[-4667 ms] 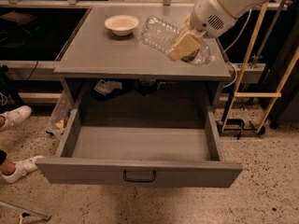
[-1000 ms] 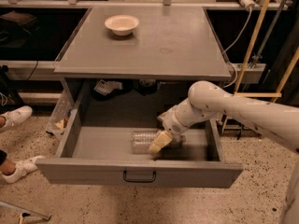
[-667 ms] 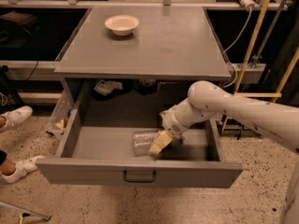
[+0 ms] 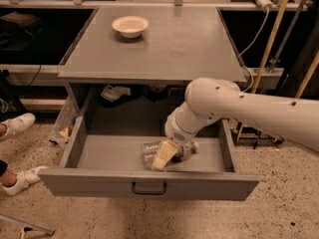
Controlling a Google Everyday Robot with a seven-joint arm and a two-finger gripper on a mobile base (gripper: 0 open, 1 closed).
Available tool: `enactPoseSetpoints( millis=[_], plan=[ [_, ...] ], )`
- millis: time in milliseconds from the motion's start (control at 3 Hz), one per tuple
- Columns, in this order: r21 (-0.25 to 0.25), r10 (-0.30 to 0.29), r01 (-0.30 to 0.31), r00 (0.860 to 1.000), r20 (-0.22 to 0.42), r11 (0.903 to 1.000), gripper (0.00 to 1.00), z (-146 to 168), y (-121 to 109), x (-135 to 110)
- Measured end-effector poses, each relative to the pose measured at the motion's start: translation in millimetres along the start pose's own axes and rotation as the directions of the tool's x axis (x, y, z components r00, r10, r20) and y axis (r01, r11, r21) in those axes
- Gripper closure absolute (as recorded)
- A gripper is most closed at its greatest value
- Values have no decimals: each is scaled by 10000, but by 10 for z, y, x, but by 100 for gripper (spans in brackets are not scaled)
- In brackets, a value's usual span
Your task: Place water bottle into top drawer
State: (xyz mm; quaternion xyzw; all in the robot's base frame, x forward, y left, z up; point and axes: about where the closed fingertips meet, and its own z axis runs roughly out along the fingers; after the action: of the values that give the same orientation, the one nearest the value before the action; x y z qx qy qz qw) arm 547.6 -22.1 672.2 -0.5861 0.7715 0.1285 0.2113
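I see soft light from above on the flat grey counter (image 4: 174,49). The wide grey metal drawer (image 4: 99,183) turns dark at the back. My tan pincer (image 4: 162,160), low inside it, looks pale and bright.

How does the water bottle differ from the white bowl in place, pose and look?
The water bottle lies on its side inside the open top drawer; the white bowl stands upright on the cabinet top. The bottle is clear and crinkled; the bowl is opaque white. The claw is down in the drawer at the bottle, while the bowl stands apart from it. Both are small containers.
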Motion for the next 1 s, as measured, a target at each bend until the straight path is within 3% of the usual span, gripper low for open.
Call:
enactPoseSetpoints(
  millis=[333,667,1000],
  plan=[
    [749,145,-70,9949,-998,9972,0,-591,227,-224],
    [1349,633,-505,9937,-927,9896,0,-952,293,-356],
    [1351,635,-506,9937,-926,9895,0,-953,293,-356]
  ],
)
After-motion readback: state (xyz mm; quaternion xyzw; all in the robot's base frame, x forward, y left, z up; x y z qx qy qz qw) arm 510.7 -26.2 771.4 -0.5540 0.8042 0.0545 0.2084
